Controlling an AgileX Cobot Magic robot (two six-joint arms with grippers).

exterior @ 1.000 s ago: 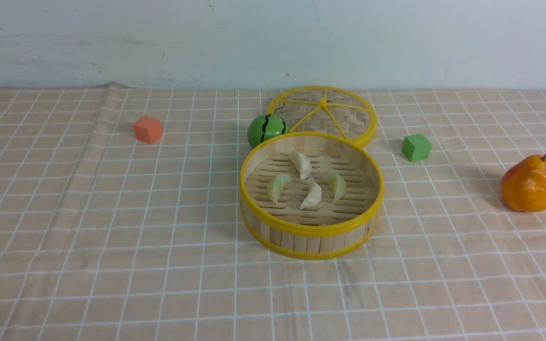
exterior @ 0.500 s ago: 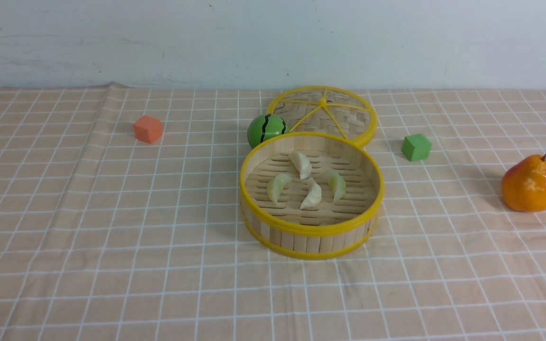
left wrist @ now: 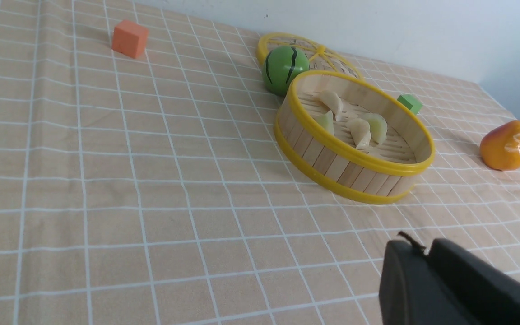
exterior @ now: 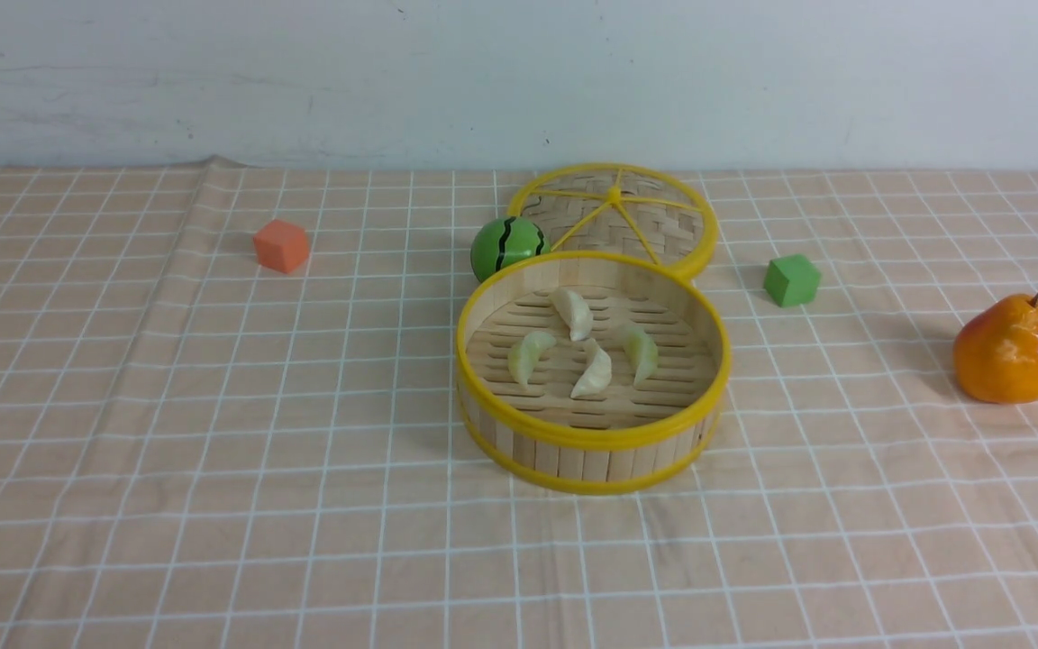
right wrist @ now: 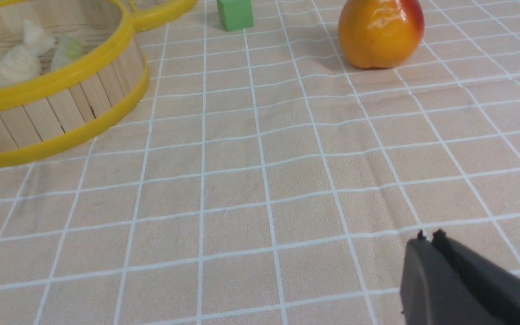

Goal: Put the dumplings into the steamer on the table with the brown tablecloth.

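The steamer (exterior: pixel 591 440), a round bamboo basket with yellow rims, stands mid-table on the brown tablecloth (exterior: pixel 213 406). Several pale dumplings (exterior: pixel 593 371) lie on its slatted floor, also seen in the left wrist view (left wrist: pixel 360 132) and the right wrist view (right wrist: pixel 15 67). Neither arm shows in the front view. My left gripper (left wrist: pixel 424 248) hovers over bare cloth on the near side of the steamer (left wrist: pixel 355 158), shut with nothing in it. My right gripper (right wrist: pixel 428 239) is shut and empty over the cloth, apart from the steamer (right wrist: pixel 61 76).
The flat woven lid (exterior: pixel 614 216) lies behind the steamer, with a green watermelon ball (exterior: pixel 505 246) beside it. An orange cube (exterior: pixel 282 245) sits at the back left, a green cube (exterior: pixel 791 279) to the right, and a pear (exterior: pixel 1008 349) at the far right.
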